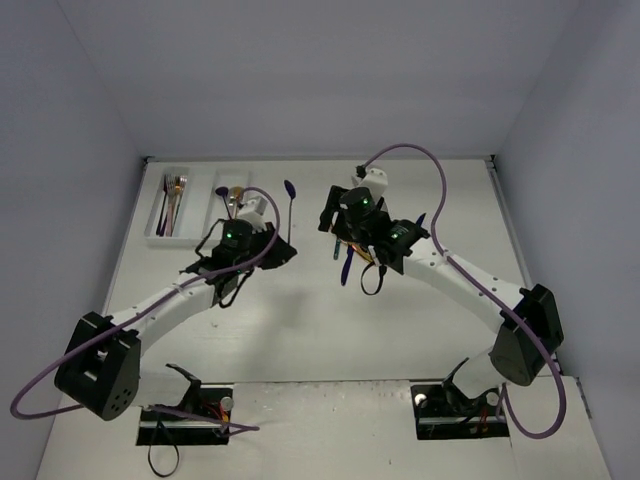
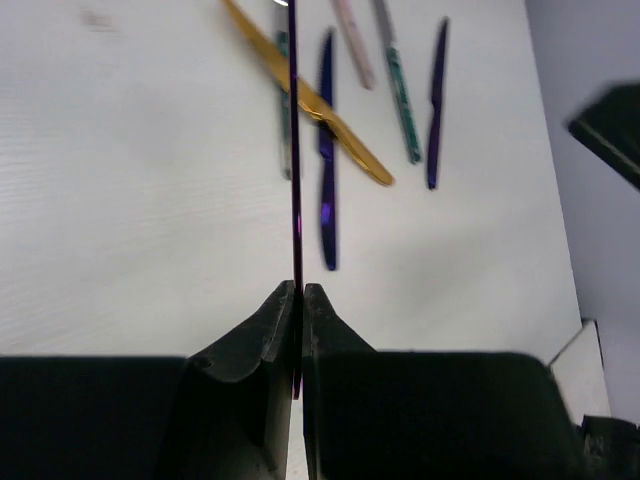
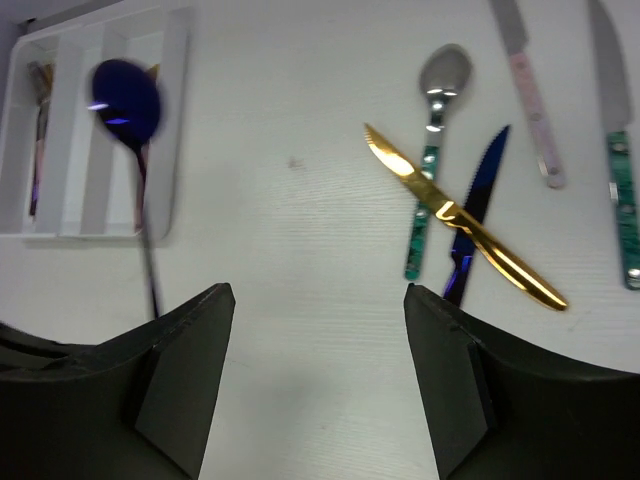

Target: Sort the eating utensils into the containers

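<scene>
purple spoon (image 3: pixel 124 100) in left tool (image 2: pixel 298 296)

Bright, even light casts only soft shadows.

the tray (image 3: pixel 100 190) sits far left on the tabletop (image 1: pixel 320 330). utensils (image 3: pixel 425 190) lie to its right, one knife (image 3: pixel 505 262) across another knife (image 3: pixel 485 175).

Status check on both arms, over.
Left gripper shut on purple spoon, not yet in tray. Right gripper open over loose utensils. Gold knife lies across blue knife.
</scene>
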Controlling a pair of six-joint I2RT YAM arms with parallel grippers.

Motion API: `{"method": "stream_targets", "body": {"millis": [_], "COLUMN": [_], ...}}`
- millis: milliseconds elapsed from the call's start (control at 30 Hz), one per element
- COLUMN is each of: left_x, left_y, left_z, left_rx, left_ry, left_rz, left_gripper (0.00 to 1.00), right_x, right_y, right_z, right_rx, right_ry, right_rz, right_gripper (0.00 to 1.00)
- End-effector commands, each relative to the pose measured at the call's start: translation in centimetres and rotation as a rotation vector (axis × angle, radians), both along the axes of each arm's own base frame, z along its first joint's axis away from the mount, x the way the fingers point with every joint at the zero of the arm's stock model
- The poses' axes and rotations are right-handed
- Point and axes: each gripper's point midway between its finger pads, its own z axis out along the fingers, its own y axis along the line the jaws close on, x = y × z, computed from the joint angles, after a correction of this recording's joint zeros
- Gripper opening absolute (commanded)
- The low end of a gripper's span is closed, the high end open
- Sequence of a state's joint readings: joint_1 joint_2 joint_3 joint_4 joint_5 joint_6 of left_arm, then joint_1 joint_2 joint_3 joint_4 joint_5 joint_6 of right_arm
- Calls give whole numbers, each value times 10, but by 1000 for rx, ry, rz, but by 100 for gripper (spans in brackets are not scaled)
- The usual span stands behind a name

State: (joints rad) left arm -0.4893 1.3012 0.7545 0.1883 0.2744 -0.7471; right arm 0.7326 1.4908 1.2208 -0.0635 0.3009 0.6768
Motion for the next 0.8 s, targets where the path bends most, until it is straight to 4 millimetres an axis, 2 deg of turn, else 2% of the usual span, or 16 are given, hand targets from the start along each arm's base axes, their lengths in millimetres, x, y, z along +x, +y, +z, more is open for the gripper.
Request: {"method": "stream_targets", "body": {"millis": [0, 100, 133, 167, 200, 233, 267, 333, 667, 700, 767], "left_x": [31, 46, 48, 55, 64, 69, 72, 88, 143, 143, 149], "left_y": [46, 79, 82, 91, 104, 110, 113, 133, 168, 167, 167], "left_z": [41, 40, 35, 33, 41, 28, 26, 21, -1, -12, -21], "left_rx": [-113, -135, -134, -124, -123, -115, -117, -126, -108, -113, -115], "left_ry": [-73, -39, -17, -10, -27, 25, 45, 91, 227, 267, 306], "left_rz": [77, 101, 86, 107, 110, 113, 102, 116, 96, 85, 67], "left_gripper": [0, 0, 0, 0, 0, 0, 0, 0, 0, 0, 0], "right_x": [15, 18, 20, 20, 19, 20, 20, 20, 18, 19, 19], "right_y": [-44, -70, -78, -83, -87, -93, -95, -99, -110, -112, -113], "right_z": [32, 28, 30, 29, 25, 27, 25, 23, 17, 16, 14], "right_rx": [27, 17, 18, 17, 13, 14, 8, 1, -42, -43, -48], "right_ry": [-96, -93, -97, -95, -90, -93, -92, -89, -87, -85, -81], "right_rz": [-108, -148, -164, -172, -176, -188, -189, -191, -195, -199, -198], "right_gripper": [67, 67, 67, 67, 67, 67, 67, 67, 67, 67, 67]}}
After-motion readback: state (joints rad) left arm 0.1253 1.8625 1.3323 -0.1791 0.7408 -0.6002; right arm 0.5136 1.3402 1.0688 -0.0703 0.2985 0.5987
